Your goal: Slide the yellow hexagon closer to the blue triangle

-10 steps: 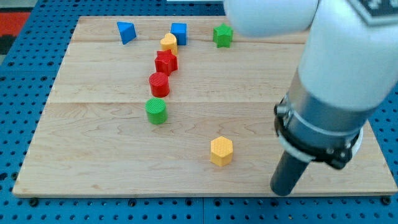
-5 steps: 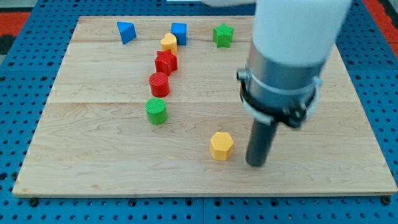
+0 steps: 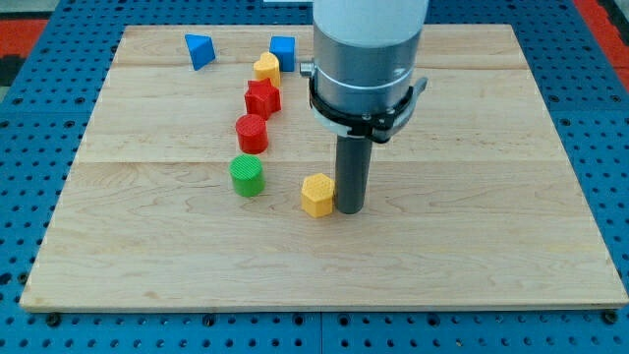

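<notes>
Since my tip [image 3: 351,208] sits touching the right side of the yellow hexagon [image 3: 317,195], push line runs up-left | blue triangle [image 3: 199,49] well up-left of hexagon; green cylinder [image 3: 248,176] just left, may obstruct | plain rod; nothing gripped

The board [image 3: 472,246] is showing pale, matt wood with fine grain and visible plank seams. The yellow hexagon [image 3: 316,195] and green cylinder [image 3: 248,175] are looking like ridged, matt plastic (layered, as if printed). The rod above my tip [image 3: 351,208] is appearing dark and dull, its collar [image 3: 364,93] metallic grey under a smooth white housing [image 3: 369,25].
</notes>
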### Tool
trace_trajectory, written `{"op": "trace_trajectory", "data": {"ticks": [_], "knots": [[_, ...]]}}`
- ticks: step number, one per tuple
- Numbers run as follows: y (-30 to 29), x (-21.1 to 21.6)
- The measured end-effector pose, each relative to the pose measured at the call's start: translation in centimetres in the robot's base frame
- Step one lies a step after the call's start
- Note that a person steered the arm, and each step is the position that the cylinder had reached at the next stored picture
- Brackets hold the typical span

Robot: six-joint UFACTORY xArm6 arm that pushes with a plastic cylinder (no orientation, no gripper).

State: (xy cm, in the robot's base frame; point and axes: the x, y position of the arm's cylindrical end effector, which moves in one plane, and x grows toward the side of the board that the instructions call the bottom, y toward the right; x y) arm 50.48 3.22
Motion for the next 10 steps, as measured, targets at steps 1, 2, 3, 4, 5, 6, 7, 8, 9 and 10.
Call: {"op": "trace_trajectory", "data": {"ticks": [1, 2, 3, 4, 5, 6, 7, 8, 9, 10], "knots": [[0.1, 5.2], [-1.3, 4.7], [-1.5, 3.9], [-1.1, 3.9], [-0.6, 3.9], [-0.1, 3.9], [-1.1, 5.1], [0.3, 5.4], [5.4, 3.4], [4.0, -1.0]]}}
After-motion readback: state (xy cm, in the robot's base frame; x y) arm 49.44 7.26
